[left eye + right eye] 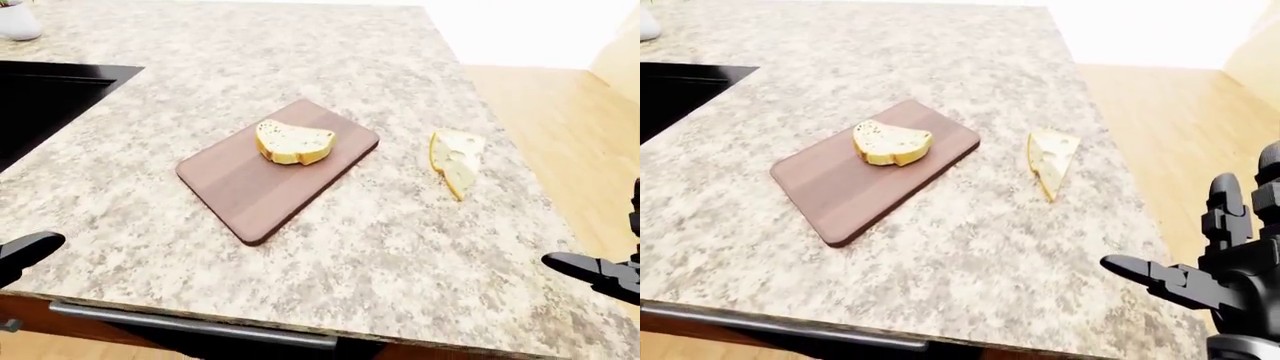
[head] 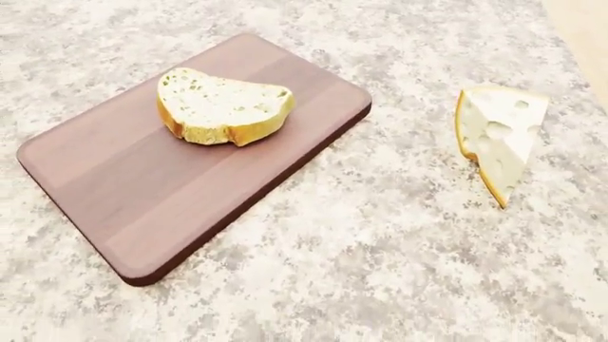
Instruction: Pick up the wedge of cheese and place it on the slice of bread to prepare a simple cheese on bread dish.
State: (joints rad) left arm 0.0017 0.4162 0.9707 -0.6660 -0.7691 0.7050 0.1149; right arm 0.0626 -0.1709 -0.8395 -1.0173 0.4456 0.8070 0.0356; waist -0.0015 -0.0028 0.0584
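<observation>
My right hand [image 1: 1225,262] hangs low off the table's [image 1: 400,255] near right edge, fingers [image 1: 1140,268] spread, empty. My left hand [image 1: 25,253] barely shows; fingers' state unclear. Farther in, the cheese wedge [image 2: 498,139] lies flat on the stone, tip pointing toward me, well right of the cutting board [image 2: 142,192]. Bread slice [image 2: 222,105] sits on the board's far half. Wedge looks light, stiff, perhaps smooth-sided; I'd pinch across its thick rind end.
</observation>
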